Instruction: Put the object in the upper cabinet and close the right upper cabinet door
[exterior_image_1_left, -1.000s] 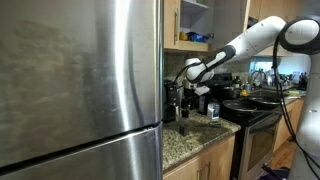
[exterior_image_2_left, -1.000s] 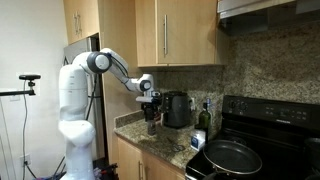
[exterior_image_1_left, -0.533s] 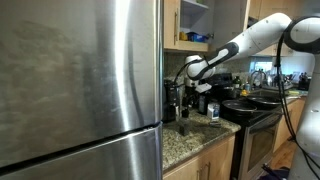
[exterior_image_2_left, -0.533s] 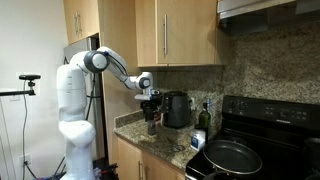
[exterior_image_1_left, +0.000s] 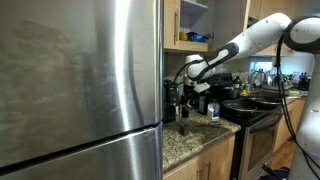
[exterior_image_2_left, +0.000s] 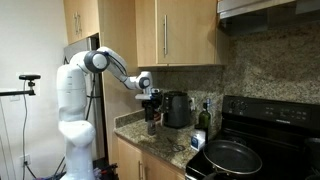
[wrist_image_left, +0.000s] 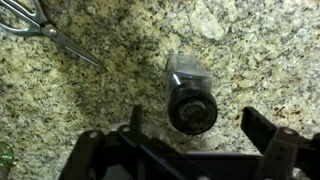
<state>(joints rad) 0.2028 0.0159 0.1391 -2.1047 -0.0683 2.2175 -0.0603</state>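
Granite worktop (wrist_image_left: 80, 85) carries the dark cylindrical object (wrist_image_left: 190, 95), seemingly upright, directly under the pincer (wrist_image_left: 193, 120), whose jaws stand wide apart. Descend straight, keeping the cylinder centred, then close gently so it cannot tip. The upper cabinet (exterior_image_1_left: 195, 20) stands open overhead.

Steel fridge (exterior_image_1_left: 70, 80), granite counter (wrist_image_left: 90, 100), black pan (exterior_image_2_left: 232, 158)

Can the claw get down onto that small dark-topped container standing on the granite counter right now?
Probably yes. The claw is open and hangs directly above the container, one finger to each side. Nothing lies between them, and the scissors lie well off to the side.
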